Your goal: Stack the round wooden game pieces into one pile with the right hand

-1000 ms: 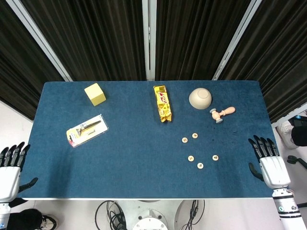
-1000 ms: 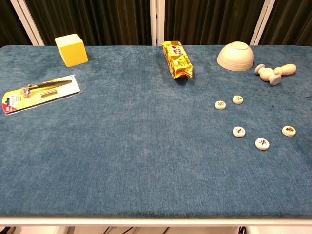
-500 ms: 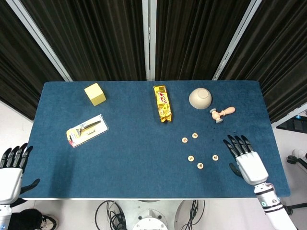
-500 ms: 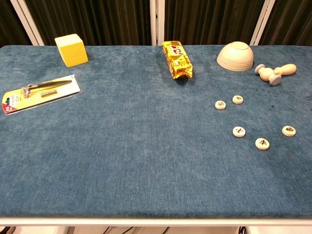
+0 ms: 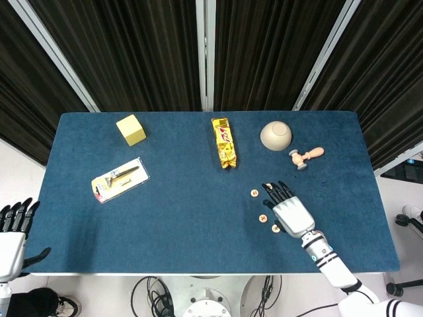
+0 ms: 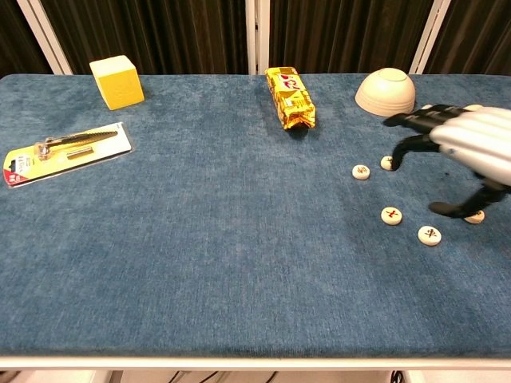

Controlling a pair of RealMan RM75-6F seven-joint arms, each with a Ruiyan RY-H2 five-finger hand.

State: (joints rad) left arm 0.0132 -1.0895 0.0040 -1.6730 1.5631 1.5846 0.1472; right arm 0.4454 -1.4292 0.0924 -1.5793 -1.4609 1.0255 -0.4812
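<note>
Several round wooden game pieces lie flat and apart on the blue table (image 5: 185,218), none stacked: one (image 5: 254,193) at the left, one (image 5: 263,218) below it, and one (image 5: 275,228) nearest the front. In the chest view they show as piece (image 6: 362,171), piece (image 6: 391,215) and piece (image 6: 429,234). My right hand (image 5: 289,210) hovers over the group with fingers spread, holding nothing. It covers the rightmost piece in the head view. Its thumb partly hides that piece (image 6: 476,216) in the chest view, and a fingertip reaches over another piece (image 6: 389,163). My left hand (image 5: 12,232) hangs open off the table's front left corner.
An upturned beige bowl (image 5: 275,135) and a small wooden mallet (image 5: 306,156) lie behind the pieces. A yellow snack packet (image 5: 225,142) lies mid-table at the back. A yellow cube (image 5: 131,129) and a packaged razor (image 5: 119,179) are at the left.
My right hand has swept left from the table's right edge to above the game pieces. The pieces have not moved. The left hand has barely moved.
</note>
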